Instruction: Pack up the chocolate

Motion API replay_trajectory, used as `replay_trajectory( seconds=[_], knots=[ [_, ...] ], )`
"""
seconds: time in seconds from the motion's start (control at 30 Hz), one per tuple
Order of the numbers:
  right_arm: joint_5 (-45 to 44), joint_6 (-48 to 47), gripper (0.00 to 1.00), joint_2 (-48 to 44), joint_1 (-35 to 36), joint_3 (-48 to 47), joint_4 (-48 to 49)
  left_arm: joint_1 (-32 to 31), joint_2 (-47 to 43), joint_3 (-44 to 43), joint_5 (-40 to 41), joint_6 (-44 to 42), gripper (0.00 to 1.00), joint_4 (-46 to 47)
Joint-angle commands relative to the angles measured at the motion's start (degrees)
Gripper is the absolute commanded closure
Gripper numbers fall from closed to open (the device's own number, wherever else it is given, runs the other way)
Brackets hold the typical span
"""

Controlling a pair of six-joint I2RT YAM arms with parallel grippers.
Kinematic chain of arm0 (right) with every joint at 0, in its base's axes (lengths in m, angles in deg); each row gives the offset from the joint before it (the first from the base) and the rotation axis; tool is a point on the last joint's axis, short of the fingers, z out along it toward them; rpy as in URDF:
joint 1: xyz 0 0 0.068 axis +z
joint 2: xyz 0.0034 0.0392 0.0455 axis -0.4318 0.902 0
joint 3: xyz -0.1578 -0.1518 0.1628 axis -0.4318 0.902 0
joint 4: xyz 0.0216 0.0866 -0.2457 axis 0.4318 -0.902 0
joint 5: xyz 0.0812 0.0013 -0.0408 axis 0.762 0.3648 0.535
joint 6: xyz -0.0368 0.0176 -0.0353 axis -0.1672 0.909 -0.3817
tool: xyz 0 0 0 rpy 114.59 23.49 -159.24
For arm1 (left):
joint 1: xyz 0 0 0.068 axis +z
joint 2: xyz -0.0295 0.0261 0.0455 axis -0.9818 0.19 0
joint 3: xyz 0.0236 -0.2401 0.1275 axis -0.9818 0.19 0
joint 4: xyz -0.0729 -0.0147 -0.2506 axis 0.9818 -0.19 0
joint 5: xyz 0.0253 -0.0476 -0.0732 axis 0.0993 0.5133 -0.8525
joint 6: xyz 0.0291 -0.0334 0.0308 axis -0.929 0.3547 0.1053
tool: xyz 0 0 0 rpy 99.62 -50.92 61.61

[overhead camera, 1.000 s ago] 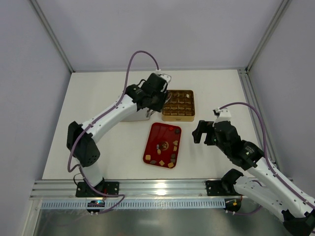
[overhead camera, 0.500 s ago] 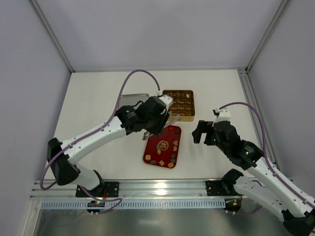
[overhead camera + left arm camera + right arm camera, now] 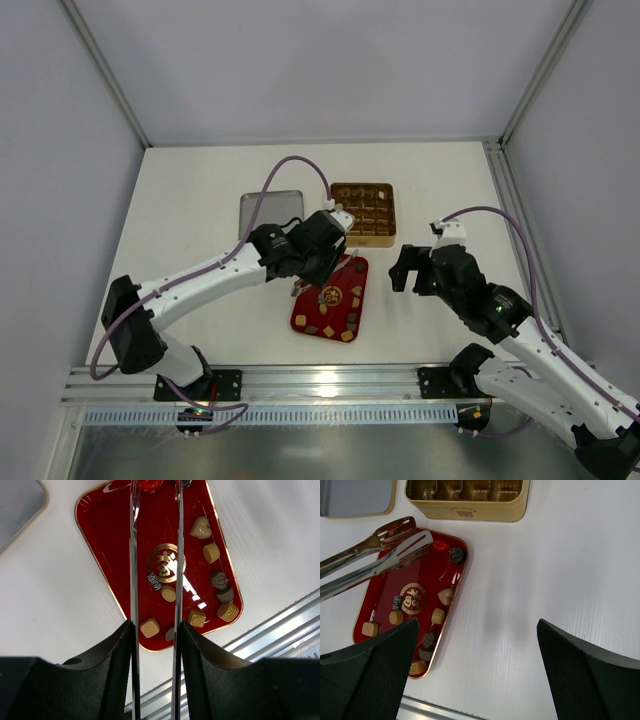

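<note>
Several small chocolate pieces (image 3: 150,628) in tan, cream and dark brown lie scattered on the red tray (image 3: 330,295), mostly along its right and near sides; a cream heart (image 3: 445,596) is among them. My left gripper (image 3: 322,262) hangs over the tray's far left part, shut on a pair of metal tongs (image 3: 380,555). The tongs' blades (image 3: 132,555) run straight out between its jaws. Their tips sit apart over the tray's far end with nothing between them. My right gripper (image 3: 476,625) is open over bare table to the right of the tray.
The square gold tin (image 3: 362,212) with gridded compartments stands just behind the tray, and some compartments hold pieces. A flat grey lid (image 3: 270,212) lies to its left. An aluminium rail (image 3: 320,385) runs along the near edge of the table.
My left arm has swung back and down from beside the gold tin to over the red tray, carrying the tongs along. The right arm has stayed still.
</note>
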Motion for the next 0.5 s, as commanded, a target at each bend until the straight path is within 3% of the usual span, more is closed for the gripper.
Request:
replay_trajectory(
  seconds=[0.0, 0.47],
  knots=[
    [-0.47, 0.27, 0.00, -0.02, -0.01, -0.53, 1.45, -0.29, 1.95, 0.52, 1.56, -0.16, 0.59, 3.82],
    [-0.83, 0.10, 0.00, -0.37, -0.01, 0.26, 1.36, -0.29, 7.93, -0.44, 3.05, -0.68, 0.61, 5.49]
  ],
)
